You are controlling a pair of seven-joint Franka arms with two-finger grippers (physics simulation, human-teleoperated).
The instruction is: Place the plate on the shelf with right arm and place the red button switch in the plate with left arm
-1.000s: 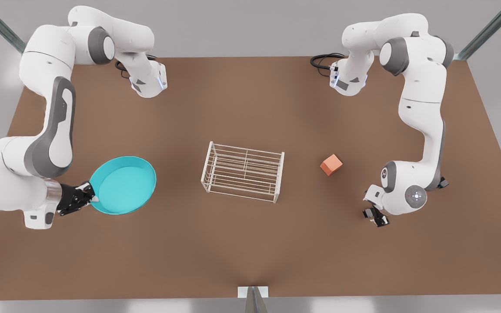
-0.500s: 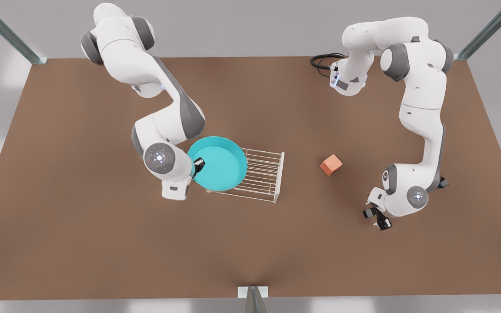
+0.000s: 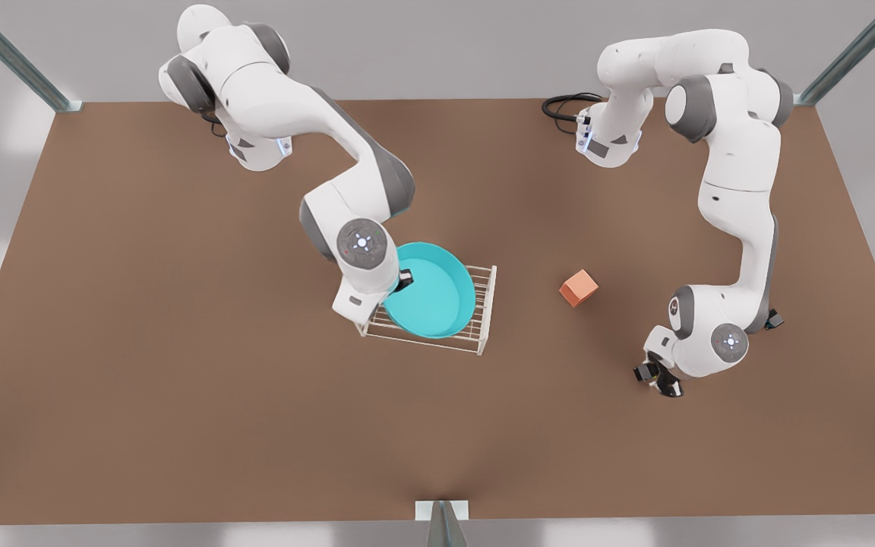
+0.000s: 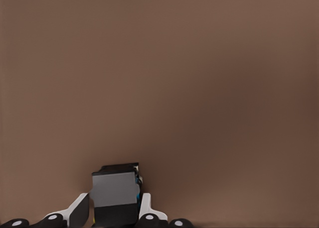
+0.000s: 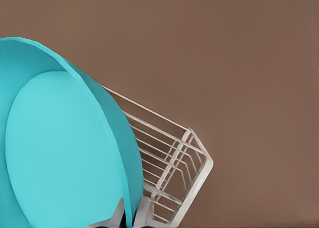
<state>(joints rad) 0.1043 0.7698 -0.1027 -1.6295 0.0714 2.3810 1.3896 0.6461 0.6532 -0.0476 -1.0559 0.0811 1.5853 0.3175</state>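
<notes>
Since carried farther, plate (image 3: 431, 292) now covers shelf (image 3: 484, 304).

Even, soft light; faint shadows under the arms; no glare.

Simulated robot test bench, not a lived-in room

A bare brown table (image 3: 179, 425) fills the floor of the scene; plain grey walls (image 3: 437, 45) stand behind it; metal frame struts (image 3: 4, 57) run at the corners; two white arms are bolted at the far edge, a black cable (image 3: 559, 106) coiled beside one base.
</notes>
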